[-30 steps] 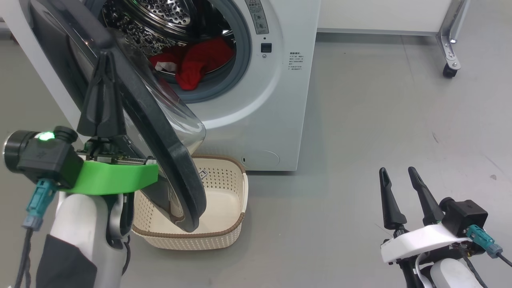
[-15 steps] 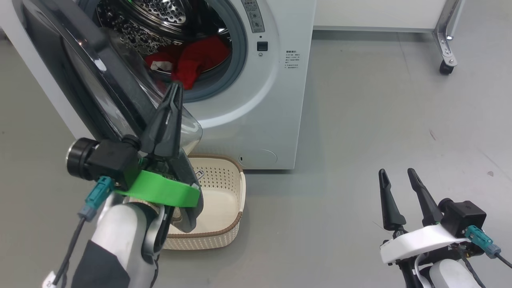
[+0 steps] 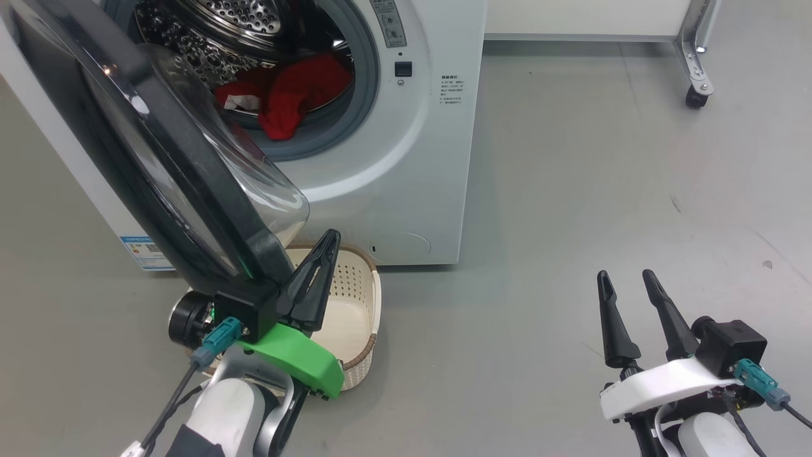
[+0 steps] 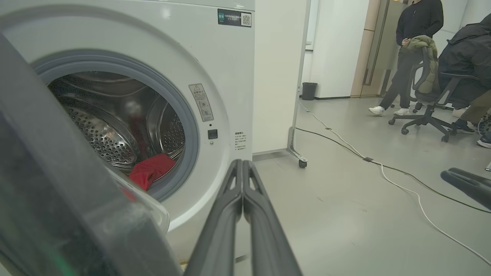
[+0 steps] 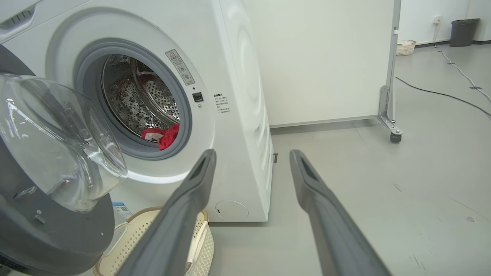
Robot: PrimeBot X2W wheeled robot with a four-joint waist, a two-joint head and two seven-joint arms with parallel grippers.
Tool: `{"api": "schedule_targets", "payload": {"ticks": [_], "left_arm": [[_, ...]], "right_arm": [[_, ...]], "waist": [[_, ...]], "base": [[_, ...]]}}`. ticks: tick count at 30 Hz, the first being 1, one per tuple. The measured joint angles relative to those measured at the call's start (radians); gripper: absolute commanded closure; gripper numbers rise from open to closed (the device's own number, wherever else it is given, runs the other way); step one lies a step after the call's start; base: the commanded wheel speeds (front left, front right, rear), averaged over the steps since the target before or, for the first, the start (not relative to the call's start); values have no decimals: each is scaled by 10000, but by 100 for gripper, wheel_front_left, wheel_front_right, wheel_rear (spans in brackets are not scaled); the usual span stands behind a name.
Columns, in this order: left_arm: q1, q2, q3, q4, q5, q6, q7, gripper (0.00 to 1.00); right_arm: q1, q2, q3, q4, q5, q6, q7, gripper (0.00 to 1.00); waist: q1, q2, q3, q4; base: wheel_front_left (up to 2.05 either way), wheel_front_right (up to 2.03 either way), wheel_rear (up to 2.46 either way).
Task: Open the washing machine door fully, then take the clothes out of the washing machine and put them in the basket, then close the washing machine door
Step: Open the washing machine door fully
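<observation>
The washer (image 3: 406, 178) stands on the grey floor (image 3: 571, 190) with its door (image 3: 209, 174) swung out from the left side of its opening. The door juts forward at an angle, its glass bowl (image 3: 279, 197) turned toward the washer's front.

The red clothes (image 3: 285, 95) lie inside the washer, low in the steel drum (image 3: 254, 13) at the front of the opening. One fold hangs over the grey seal (image 3: 368, 82), and a white label shows on the left part of the heap.

The basket (image 3: 365, 298) sits on the floor just in front of the washer, below the door's lower edge. The door and the left arm hide part of it. What shows of its inside holds no clothes.

The left gripper (image 3: 330, 238) hangs in front of the washer, over the basket and just beside the bottom of the door rim. Whether it touches the rim, I cannot tell. Its fingers (image 3: 314, 282) are pressed tight together with nothing between them, and they point toward the washer's front.

The right gripper (image 3: 625, 276) is well apart from the washer, out in front and to the right of it, above bare floor. Its fingers (image 3: 614, 330) are spread wide and hold nothing.

A blue sticker (image 3: 147, 251) shows low on the washer's front, left of the door. A white panel (image 3: 602, 19) on casters stands right of the washer. In the left wrist view a cable (image 4: 383, 168) runs over the floor beyond the washer, past a person (image 4: 414, 23) standing by an office chair (image 4: 429, 99).
</observation>
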Motion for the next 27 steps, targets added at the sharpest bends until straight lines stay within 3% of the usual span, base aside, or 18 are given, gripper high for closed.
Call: {"api": "schedule_targets", "payload": {"ticks": [27], "left_arm": [[155,-29,157,1532,-715,337,82,100]], "right_arm": [[-2,174,-127,142,-173,130,0,0]], "waist": [[0,0,167,-250]], "base": [[0,0,0]]}}
